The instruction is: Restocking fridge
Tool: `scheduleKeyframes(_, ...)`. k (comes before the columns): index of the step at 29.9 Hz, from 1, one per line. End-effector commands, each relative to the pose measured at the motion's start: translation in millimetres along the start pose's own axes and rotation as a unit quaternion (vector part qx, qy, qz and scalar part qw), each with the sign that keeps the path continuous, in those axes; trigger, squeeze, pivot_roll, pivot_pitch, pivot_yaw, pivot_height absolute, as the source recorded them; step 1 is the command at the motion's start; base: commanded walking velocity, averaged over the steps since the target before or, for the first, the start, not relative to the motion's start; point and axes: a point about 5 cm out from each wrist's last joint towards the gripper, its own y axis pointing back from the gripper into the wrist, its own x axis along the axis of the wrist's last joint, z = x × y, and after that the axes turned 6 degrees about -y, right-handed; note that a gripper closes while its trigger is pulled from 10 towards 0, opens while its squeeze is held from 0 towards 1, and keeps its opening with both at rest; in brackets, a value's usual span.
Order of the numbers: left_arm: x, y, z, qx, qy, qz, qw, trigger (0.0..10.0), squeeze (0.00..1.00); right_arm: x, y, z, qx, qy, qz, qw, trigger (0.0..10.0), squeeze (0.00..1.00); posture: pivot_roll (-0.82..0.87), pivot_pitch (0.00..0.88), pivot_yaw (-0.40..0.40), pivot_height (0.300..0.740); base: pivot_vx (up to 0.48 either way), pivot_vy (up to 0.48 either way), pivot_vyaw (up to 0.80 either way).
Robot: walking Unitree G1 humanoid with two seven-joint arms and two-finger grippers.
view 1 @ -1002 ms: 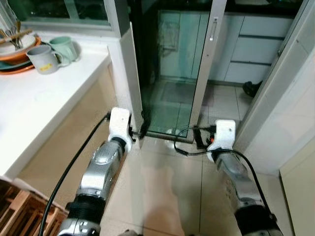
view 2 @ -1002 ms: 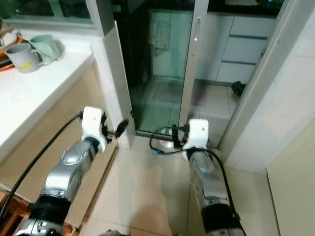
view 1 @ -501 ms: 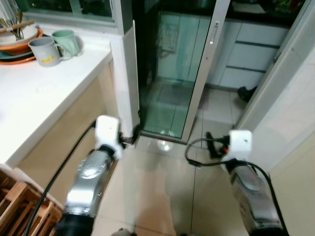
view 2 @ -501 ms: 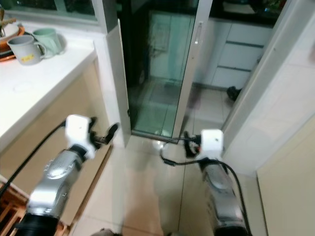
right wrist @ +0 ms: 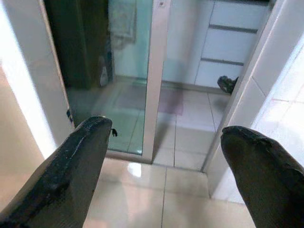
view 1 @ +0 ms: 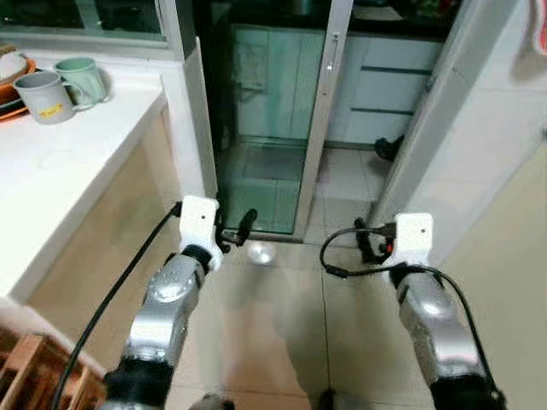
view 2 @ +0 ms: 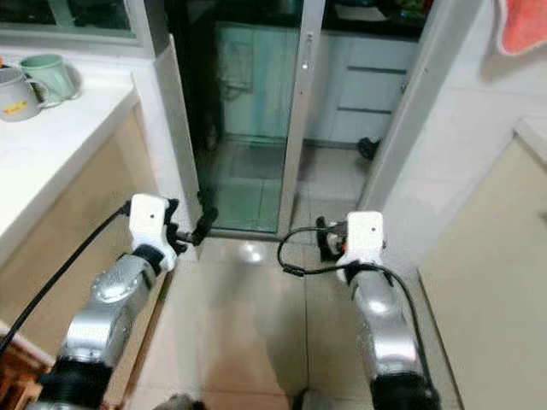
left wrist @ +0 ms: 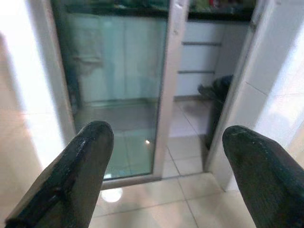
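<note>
No fridge or goods to stock are in view. Both arms are held out low over the tiled floor in front of a glass sliding door [view 1: 265, 111]. My left gripper [view 1: 238, 227] stands open with nothing between its fingers [left wrist: 90, 156], near the white corner post of the counter. My right gripper [view 1: 367, 243] is also open and empty, its fingers [right wrist: 80, 156] pointing at the doorway. Behind the glass I see a room with white drawers [view 1: 386, 85].
A white counter [view 1: 77, 162] runs along the left, with a grey mug [view 1: 41, 96] and a green mug [view 1: 81, 79] on it. A white tiled wall [view 1: 487, 145] and a beige cabinet [view 2: 496, 290] close the right side. A dark bin stands past the door.
The camera has swung to the right, so the counter and mugs sit further left and the right wall fills more of the picture. Both arms stay held forward, grippers still open.
</note>
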Motion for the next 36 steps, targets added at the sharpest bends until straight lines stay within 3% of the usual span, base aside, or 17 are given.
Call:
scheduleKeyframes(1,4,-3.2,3.6,-0.005,-0.002,0.006,1.000,10.0,0.00,7,-2.7,3.7,-0.006,0.007,0.014,1.000,10.0,0.00,-0.11,0.000,0.012,0.740,0.000,0.000,0.00)
scheduleKeyframes(9,4,-6.7,4.3,-0.006,0.003,0.009,1.000,10.0,0.00,0,-3.0,6.3,-0.017,0.000,0.007,1.000,10.0,0.00,-0.12,0.000,0.016,0.740,-0.155,0.000,0.00)
scheduleKeyframes(10,4,-6.8,4.1,-0.003,0.006,0.010,1.000,10.0,0.00,0,-2.8,6.4,-0.018,-0.006,0.009,1.000,10.0,0.48,-0.12,0.000,0.016,0.740,-0.360,0.000,0.00)
scheduleKeyframes(11,4,-6.8,4.1,-0.003,0.006,0.010,1.000,10.0,0.00,0,-2.8,6.4,-0.018,-0.006,0.009,1.000,10.0,0.48,-0.12,0.000,0.016,0.740,-0.360,0.000,0.00)
scheduleKeyframes(12,4,-6.9,3.7,0.001,0.010,0.012,1.000,10.0,0.00,1,-2.1,7.0,-0.019,-0.019,0.020,0.999,10.0,1.00,-0.12,0.000,0.016,0.740,-0.356,0.000,0.00)
scheduleKeyframes(13,4,-6.5,2.9,0.006,0.015,0.014,1.000,10.0,0.15,5,-1.0,8.1,-0.023,-0.031,0.035,0.999,10.0,1.00,-0.11,0.000,0.014,0.740,-0.356,0.000,0.00)
scheduleKeyframes(14,4,-6.2,2.0,0.011,0.020,0.015,1.000,10.0,0.48,8,-0.1,9.4,-0.028,-0.039,0.051,0.998,10.0,1.00,-0.11,0.000,0.014,0.740,-0.356,0.000,0.00)
scheduleKeyframes(15,4,-5.9,1.1,0.017,0.022,0.017,0.999,10.0,0.62,11,0.5,10.4,-0.031,-0.044,0.062,0.997,10.0,1.00,-0.11,0.000,0.013,0.740,-0.360,0.000,0.00)
scheduleKeyframes(17,5,-5.8,0.6,0.020,0.023,0.018,0.999,10.0,0.62,12,0.8,10.8,-0.032,-0.045,0.067,0.996,10.0,1.00,-0.11,0.000,0.013,0.740,-0.360,0.000,0.00)
scheduleKeyframes(18,5,-5.8,0.2,0.023,0.025,0.019,0.999,10.0,1.00,13,0.8,11.3,-0.033,-0.045,0.069,0.996,10.0,1.00,-0.11,0.000,0.012,0.740,-0.356,0.000,0.00)
scheduleKeyframes(25,5,-7.0,-0.9,0.031,0.032,0.022,0.999,10.0,1.00,7,-1.4,13.4,-0.036,-0.025,0.054,0.998,10.0,1.00,-0.11,0.000,0.007,0.740,-0.358,0.000,0.00)
scheduleKeyframes(26,5,-7.5,-2.1,0.034,0.035,0.022,0.999,10.0,1.00,6,-2.0,12.5,-0.029,-0.032,0.053,0.998,10.0,0.00,-0.11,0.000,0.007,0.740,-0.368,0.000,0.00)
scheduleKeyframes(36,4,-6.3,-2.8,0.039,0.035,0.025,0.998,10.0,1.00,1,-2.3,10.9,-0.027,-0.037,0.049,0.998,10.0,0.00,-0.10,0.000,0.008,0.740,-0.375,0.000,0.00)
